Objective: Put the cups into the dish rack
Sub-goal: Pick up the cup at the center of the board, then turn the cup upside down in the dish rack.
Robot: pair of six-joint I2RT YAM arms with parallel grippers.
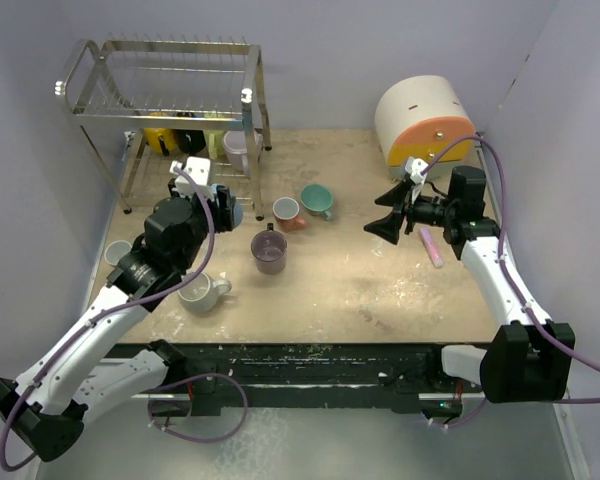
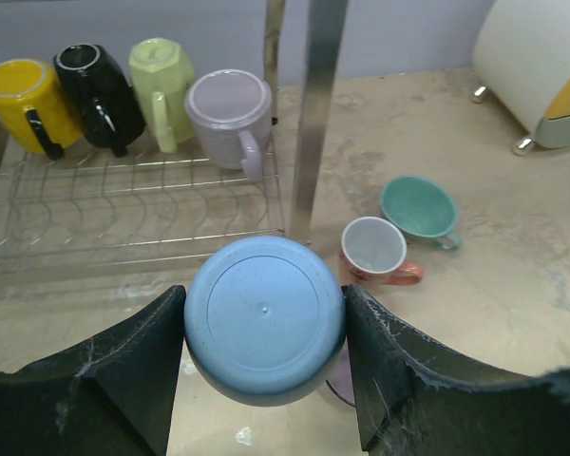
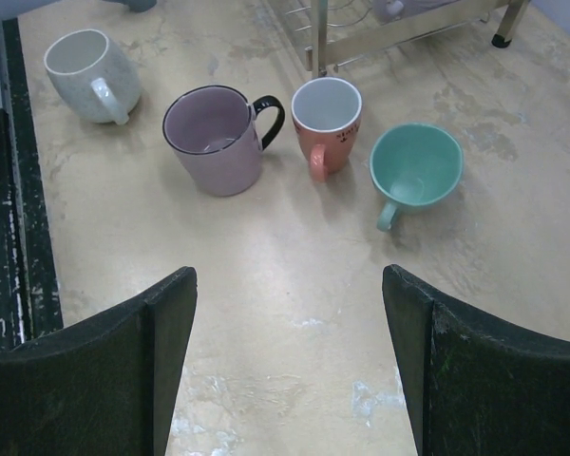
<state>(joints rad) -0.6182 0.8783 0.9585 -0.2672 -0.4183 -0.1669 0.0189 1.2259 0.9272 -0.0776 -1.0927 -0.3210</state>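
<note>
My left gripper (image 1: 225,208) (image 2: 264,291) is shut on a blue cup (image 2: 263,323), bottom towards the camera, held just in front of the dish rack (image 1: 160,90) at its right post (image 2: 318,114). The rack's lower tier holds yellow (image 2: 19,90), black (image 2: 93,84), pale green (image 2: 161,76) and lavender (image 2: 230,109) mugs. Purple (image 1: 269,250) (image 3: 214,138), salmon (image 1: 287,212) (image 3: 325,119), teal (image 1: 317,200) (image 3: 416,166) and white (image 1: 200,293) (image 3: 85,62) mugs stand on the table. My right gripper (image 1: 380,228) (image 3: 290,313) is open and empty, above bare table right of the mugs.
A cream-and-orange drawer box (image 1: 420,115) stands at the back right. A small pink stick (image 1: 432,247) lies by the right arm. Another pale mug (image 1: 117,253) sits at the table's left edge, behind my left arm.
</note>
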